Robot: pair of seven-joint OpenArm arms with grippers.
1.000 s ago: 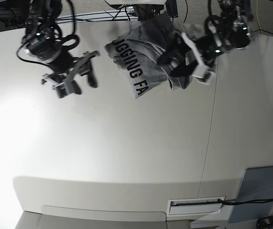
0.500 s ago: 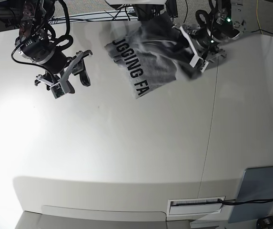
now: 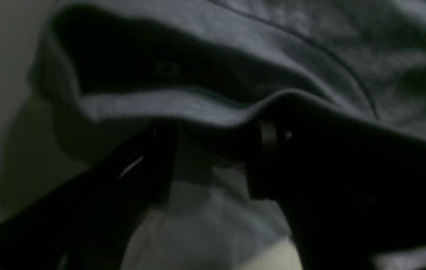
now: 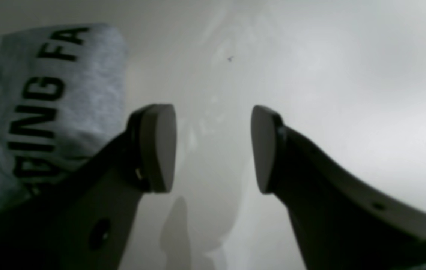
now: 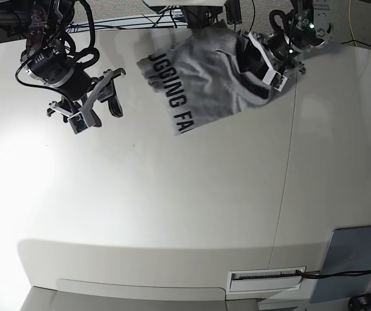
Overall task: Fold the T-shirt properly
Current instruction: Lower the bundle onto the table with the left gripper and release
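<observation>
A: Condition of the T-shirt [image 5: 208, 74]?

B: Heather-grey, bunched and creased, at the far edge of the table [image 5: 172, 207]. Black block capitals face up along its near-left border.

A: Left gripper [image 3: 213, 150]?

B: Fingers spread, a ribbed grey edge draped over the tips. Whether it is gripped, I cannot tell.

A: Right gripper [image 4: 213, 148]?

B: Wide apart, nothing between the pads, above bare table just beside the lettering.
</observation>
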